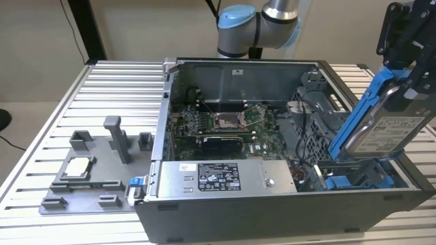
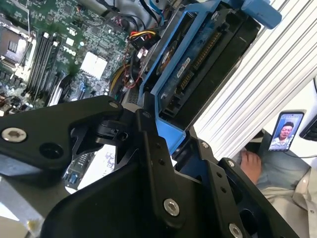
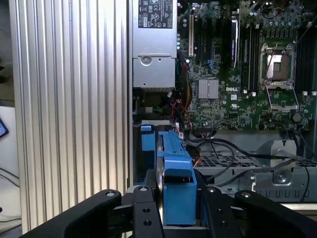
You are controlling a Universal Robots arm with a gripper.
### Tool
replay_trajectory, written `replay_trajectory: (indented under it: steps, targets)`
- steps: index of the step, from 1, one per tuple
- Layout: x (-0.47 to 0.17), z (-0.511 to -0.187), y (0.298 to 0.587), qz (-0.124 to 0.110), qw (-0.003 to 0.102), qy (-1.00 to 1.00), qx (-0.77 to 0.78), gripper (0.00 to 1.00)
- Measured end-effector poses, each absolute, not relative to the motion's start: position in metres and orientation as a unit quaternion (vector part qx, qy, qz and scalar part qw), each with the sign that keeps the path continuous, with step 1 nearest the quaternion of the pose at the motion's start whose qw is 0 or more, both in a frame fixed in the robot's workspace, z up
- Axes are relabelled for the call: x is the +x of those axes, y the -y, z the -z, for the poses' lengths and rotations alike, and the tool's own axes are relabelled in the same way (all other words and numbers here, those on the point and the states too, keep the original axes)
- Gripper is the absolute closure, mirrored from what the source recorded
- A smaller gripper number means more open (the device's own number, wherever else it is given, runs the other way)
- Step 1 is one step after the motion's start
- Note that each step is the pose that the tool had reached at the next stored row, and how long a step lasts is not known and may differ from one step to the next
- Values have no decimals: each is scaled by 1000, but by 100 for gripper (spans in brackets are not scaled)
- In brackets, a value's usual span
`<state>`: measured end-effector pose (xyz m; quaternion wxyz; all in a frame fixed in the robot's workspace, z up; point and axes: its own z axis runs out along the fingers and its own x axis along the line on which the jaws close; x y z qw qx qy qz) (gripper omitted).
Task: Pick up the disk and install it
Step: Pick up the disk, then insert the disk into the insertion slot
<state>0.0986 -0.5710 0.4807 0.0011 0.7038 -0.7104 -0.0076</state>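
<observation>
The disk (image 1: 391,133), a silver-grey drive with a white label in a blue carrier frame, hangs steeply tilted over the case's corner at the exterior view's right. My black gripper (image 1: 410,84) is shut on its upper end. The disk's lower end dips toward the drive bay (image 1: 354,181), where blue plastic parts show. In the first wrist view the blue carrier (image 3: 177,166) sits edge-on between my fingers (image 3: 146,210). The second wrist view looks along the disk's underside (image 2: 195,57), with its circuit board and connector, out from my gripper (image 2: 168,141).
The open computer case (image 1: 272,217) holds a motherboard (image 1: 225,122) and a grey power supply (image 1: 225,176) beside the bay. A grey fixture plate (image 1: 89,178) with a small silver chip (image 1: 76,166) lies at the exterior view's left. A seated person's hand (image 2: 247,163) shows beyond the ribbed table.
</observation>
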Motion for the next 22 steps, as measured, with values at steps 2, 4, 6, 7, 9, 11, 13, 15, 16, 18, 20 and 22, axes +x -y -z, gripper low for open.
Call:
replay_trajectory:
  steps: [2,4,6,7,9,11,13,15,16,18,20,22]
  targets:
    - [99,-480,572,8,1,710,704,100]
    - [98,-480,572,8,1,710,704,100]
    - [98,-480,573,8,1,710,704,100]
    - [98,-480,573,8,1,710,704,100]
    - [99,-480,573,8,1,710,704,100]
    - [99,-480,573,8,1,710,704,100]
    - [99,-480,573,8,1,710,704,100]
    - [99,-480,573,8,1,710,704,100]
    - [99,-480,573,8,1,710,704,100]
    - [99,-480,573,8,1,710,704,100]
    - [98,-480,573,8,1,710,704,100]
    - [98,-480,573,8,0,710,704,100]
